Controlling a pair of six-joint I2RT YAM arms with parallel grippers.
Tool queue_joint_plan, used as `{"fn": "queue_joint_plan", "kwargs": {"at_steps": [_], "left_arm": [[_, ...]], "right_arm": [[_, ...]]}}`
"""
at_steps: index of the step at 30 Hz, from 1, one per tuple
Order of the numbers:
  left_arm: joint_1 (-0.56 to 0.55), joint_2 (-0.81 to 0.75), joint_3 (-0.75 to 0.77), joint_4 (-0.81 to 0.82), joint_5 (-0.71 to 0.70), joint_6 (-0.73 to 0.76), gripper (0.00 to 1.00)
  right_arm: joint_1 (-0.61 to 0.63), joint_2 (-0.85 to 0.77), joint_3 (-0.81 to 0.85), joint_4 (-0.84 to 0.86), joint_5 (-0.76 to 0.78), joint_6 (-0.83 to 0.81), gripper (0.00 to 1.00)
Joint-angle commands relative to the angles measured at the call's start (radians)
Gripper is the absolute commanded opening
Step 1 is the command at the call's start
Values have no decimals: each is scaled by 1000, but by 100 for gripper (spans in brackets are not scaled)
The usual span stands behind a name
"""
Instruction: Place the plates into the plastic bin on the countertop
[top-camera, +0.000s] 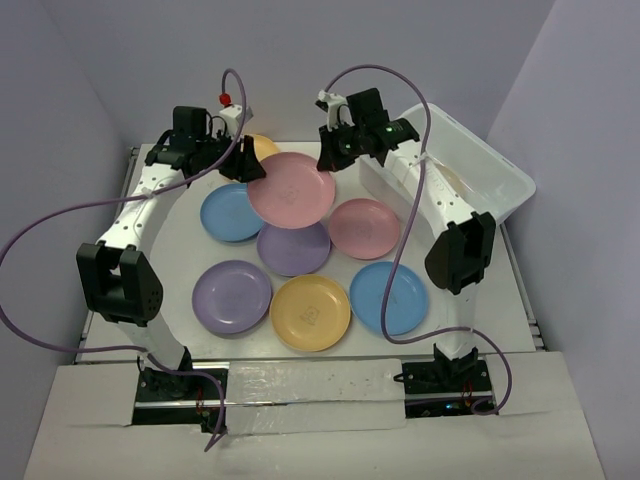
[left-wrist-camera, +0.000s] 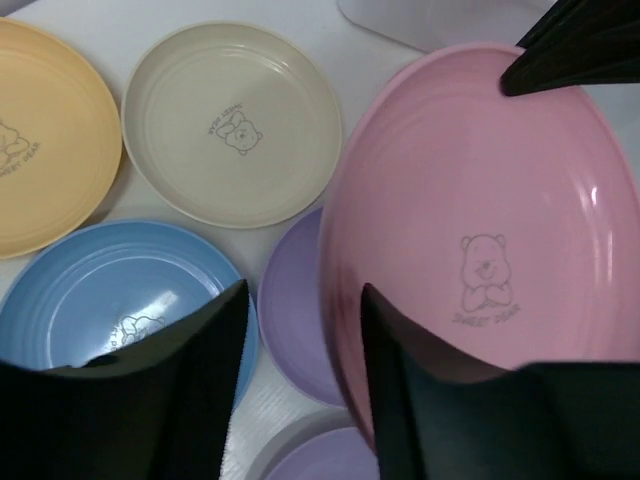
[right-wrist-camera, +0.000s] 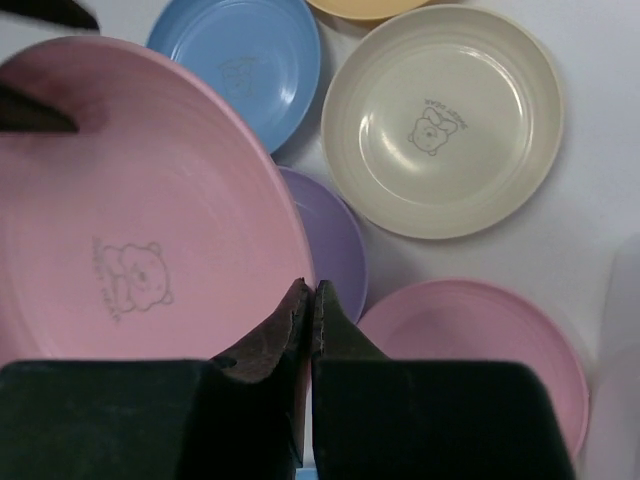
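Holding pink plate aloft, right jaws pinching its rim, left jaws wide; next: carry to plastic bin, 2 o'clock.

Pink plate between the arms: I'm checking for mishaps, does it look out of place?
Only that the pink plate hangs above the other plates, pinched at its rim by the right gripper; the left gripper has open jaws astride the opposite rim. Nothing looks spilled or damaged.
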Motion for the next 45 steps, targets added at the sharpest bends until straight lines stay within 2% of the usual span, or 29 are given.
{"fn": "queue_joint_plan", "kwargs": {"at_steps": [1,4,8,10,14,19,26,28,31,32,33,34,35,37,39,45], "left_arm": [[-4,-14,68,87,-131,-82,99],[-2,20,125,136,-335,-171,99],[12,90,195,176,-529,-255,99],[24,131,260,167,-567,-278,99],[66,285,419,92,-584,-330,99],[148,403,504,92,-594,-424,99],[162,499,511,182,-689,-451,99],[164,524,513,216,-665,-439,99],[167,575,501,289,-618,-424,99],[167,595,513,296,-609,-419,99],[167,617,529,300,-599,-414,99],[167,644,552,293,-581,-413,99],[167,668,567,287,-576,-412,99],[168,704,589,279,-568,-407,98],[170,721,593,285,-557,-398,97],[180,782,613,269,-570,-398,90]], "right_arm": [[-87,-48,48,29,11,59,0],[-225,-96,22,58,31,129,0],[-394,-126,4,75,91,188,0],[-503,-127,-2,76,113,205,0],[-631,-125,-48,75,153,207,0],[-694,-92,-113,76,191,179,0],[-703,22,-109,82,276,130,1],[-705,50,-97,93,320,107,12],[-703,93,-61,105,381,95,19],[-703,97,-54,106,393,91,25],[-703,100,-49,107,404,88,34],[-702,102,-48,107,417,87,53],[-701,96,-48,106,428,87,65],[-697,79,-57,105,442,87,87],[-689,54,-67,109,442,86,92],[-582,-68,-78,109,390,95,94]]}}
